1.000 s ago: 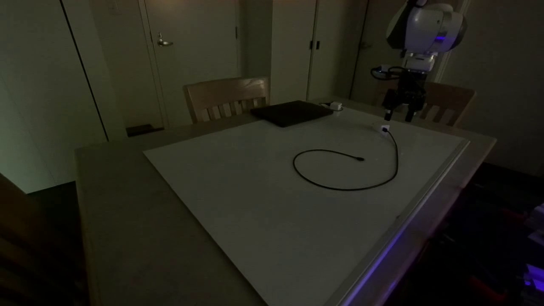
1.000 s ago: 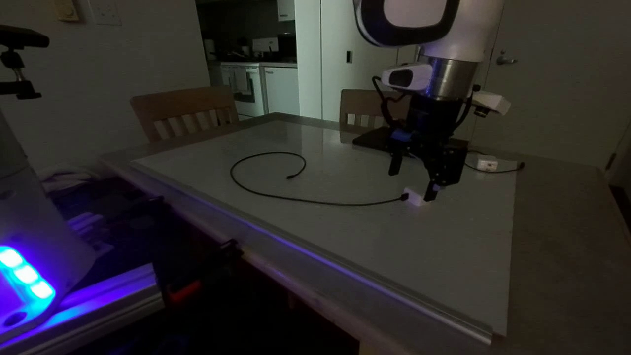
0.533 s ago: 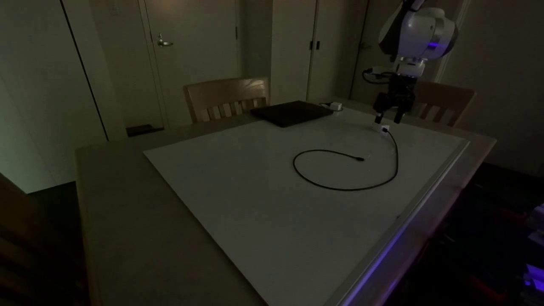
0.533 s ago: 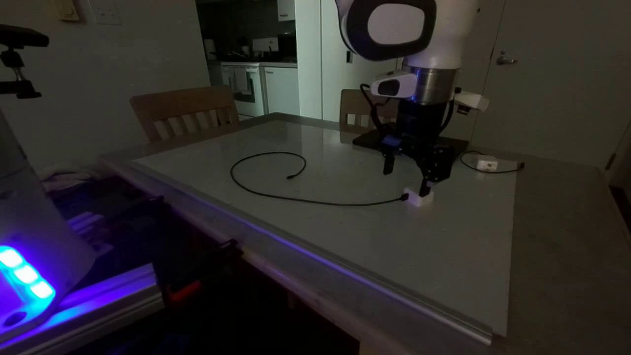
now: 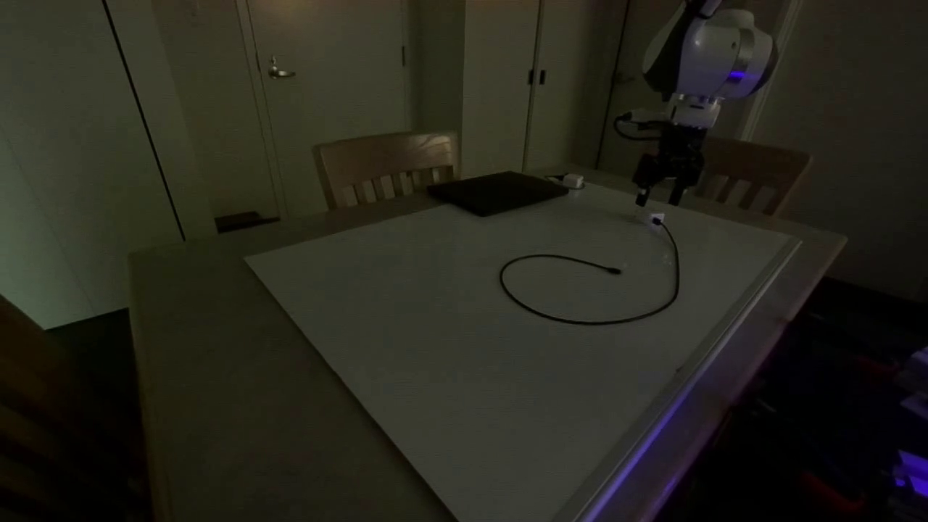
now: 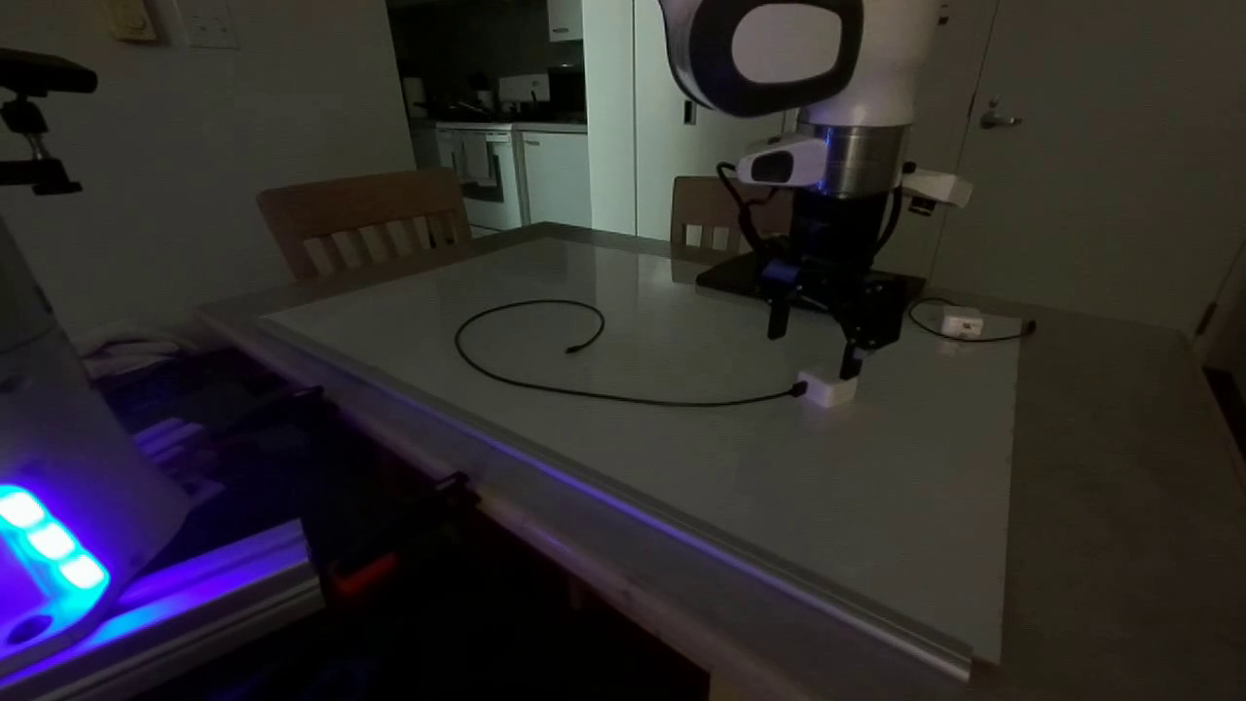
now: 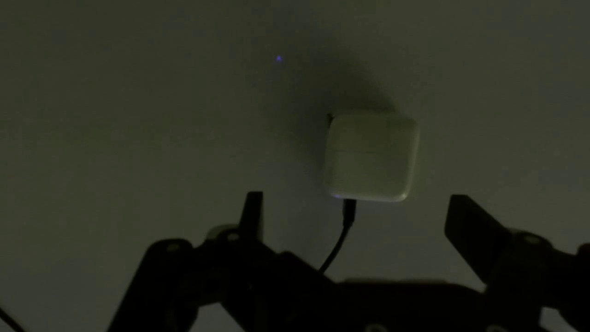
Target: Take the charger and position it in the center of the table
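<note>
A: Where is the charger, and how do the jaws stand?

B: On the table, toward 2 o'clock of the pale top in an exterior view. Jaws wide apart, gripper just over the charger's white block. Wrist view: pale top shows on both sides, between block and fingers.

A: Surroundings, with the block as clock centre?

B: In an exterior view: flat dark pad between 9 and 10, white adapter with black lead at 10, wooden chair at 2. The charger's cable leaves toward 5 and makes a wide loop, loose end at 7; that loop sprawls over the pale top.

A: Hidden or unclear?

B: In an exterior view a fingertip overlaps the block; contact can't be judged. There the gripper masks part of the pad, and the arm, cut off by the top edge, masks part of a far chair. Wrist view: gripper hides the cable after a short stretch; a dark strand leaves the frame near 8 o'clock, its link unclear. Light dim.

A: Materials?

B: Block smooth, squarish, round-cornered, a faint line across it. Rail along the pale top's edge metallic, violet-streaked.
</note>
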### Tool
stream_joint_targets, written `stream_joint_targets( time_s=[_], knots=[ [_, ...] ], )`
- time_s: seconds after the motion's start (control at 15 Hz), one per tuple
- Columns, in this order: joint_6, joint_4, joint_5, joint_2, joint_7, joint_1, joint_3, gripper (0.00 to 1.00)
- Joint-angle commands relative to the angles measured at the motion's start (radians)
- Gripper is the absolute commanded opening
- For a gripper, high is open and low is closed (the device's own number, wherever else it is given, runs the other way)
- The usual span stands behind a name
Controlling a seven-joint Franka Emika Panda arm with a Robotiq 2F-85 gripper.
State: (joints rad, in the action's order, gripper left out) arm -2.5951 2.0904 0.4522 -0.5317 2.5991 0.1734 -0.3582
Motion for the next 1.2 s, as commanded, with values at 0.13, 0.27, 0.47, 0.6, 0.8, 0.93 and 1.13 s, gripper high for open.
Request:
stream_joint_targets(
  time_s=[0.13,0.27,0.47,0.6,0.8,0.93,1.13],
  knots=[
    [0.023,-0.077,0.036,-0.070,0.004,-0.065,-0.073,1.00],
    [0.041,-0.108,0.058,-0.101,0.004,-0.094,-0.105,1.00],
    [0.078,-0.155,0.100,-0.150,0.004,-0.141,-0.154,1.00],
    [0.119,-0.179,0.135,-0.179,0.004,-0.192,-0.211,1.00],
    [0.172,-0.210,0.193,-0.214,0.004,-0.249,-0.282,1.00],
    [0.206,-0.220,0.228,-0.230,0.004,-0.283,-0.332,1.00],
    [0.269,-0.231,0.266,-0.257,0.004,-0.331,-0.409,1.00]
  ],
)
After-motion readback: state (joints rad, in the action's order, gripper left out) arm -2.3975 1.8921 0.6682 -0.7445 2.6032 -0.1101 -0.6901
